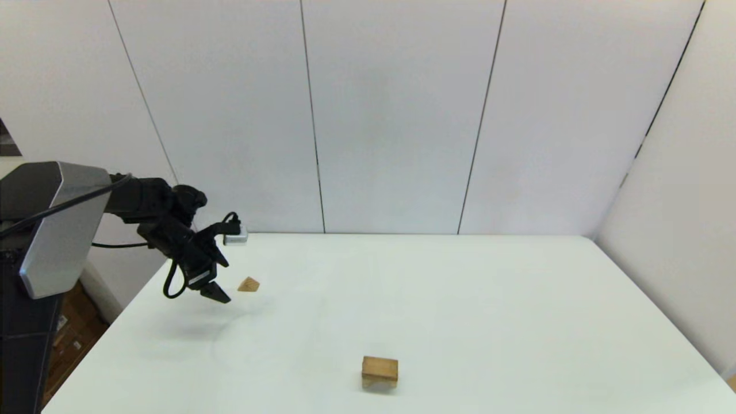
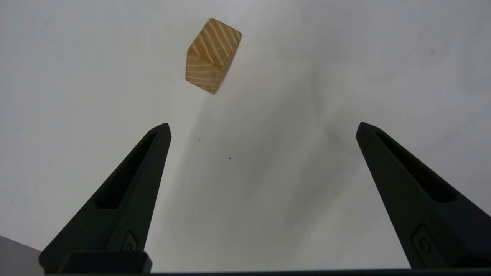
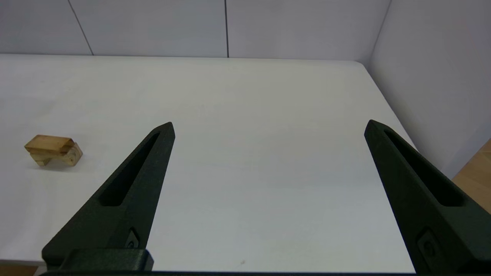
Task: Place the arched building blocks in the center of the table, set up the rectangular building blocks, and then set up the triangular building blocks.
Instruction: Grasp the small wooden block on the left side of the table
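Hovering above the large white table [image 1: 460,299] near its left edge, the left gripper [image 2: 262,128] has its black fingers spread wide, just beside the small tan wooden wedge [image 1: 248,284] without touching it. The darker flat slab [image 3: 50,143] lies on the pale arched block [image 3: 65,156] near the front edge, bare tabletop all around. The right gripper [image 3: 268,126], fingers apart, hangs over the right side.

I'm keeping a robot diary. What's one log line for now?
left hand: open, near triangular block | rectangular block on arched block | right hand: open, parked
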Robot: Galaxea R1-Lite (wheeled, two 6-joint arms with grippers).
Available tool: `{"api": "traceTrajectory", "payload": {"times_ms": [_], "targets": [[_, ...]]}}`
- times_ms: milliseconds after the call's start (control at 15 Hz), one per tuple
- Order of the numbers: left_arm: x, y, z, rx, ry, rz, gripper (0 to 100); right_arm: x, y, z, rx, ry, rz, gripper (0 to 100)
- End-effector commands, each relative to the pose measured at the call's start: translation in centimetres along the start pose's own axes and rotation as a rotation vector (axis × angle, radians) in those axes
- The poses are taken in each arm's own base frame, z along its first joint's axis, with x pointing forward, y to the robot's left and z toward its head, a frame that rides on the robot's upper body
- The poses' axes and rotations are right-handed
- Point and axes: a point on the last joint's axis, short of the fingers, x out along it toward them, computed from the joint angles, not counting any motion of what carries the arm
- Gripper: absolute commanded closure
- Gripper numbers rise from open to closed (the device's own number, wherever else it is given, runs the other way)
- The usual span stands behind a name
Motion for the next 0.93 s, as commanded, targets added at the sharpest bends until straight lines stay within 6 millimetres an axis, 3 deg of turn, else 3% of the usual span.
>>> {"api": "traceTrajectory", "payload": {"times_ms": [67,200,267,467,933], "targets": [[0.6,0.8,0.3,0.021,0.002,-0.013,0,0.0,0.0,0.0,0.000,0.000,0.000,0],[1.5,0.8,0.4,0.026,-0.001,-0.027,0,0.0,0.0,0.0,0.000,0.000,0.000,0],[2.0,0.9,0.3,0.026,0.000,-0.030,100,0.0,0.0,0.0,0.000,0.000,0.000,0],[3.9,1.3,-0.1,0.029,-0.006,-0.019,100,0.0,0.0,0.0,0.000,0.000,0.000,0],[4.5,2.0,0.0,0.042,-0.033,0.034,100,0.0,0.0,0.0,0.000,0.000,0.000,0]]}}
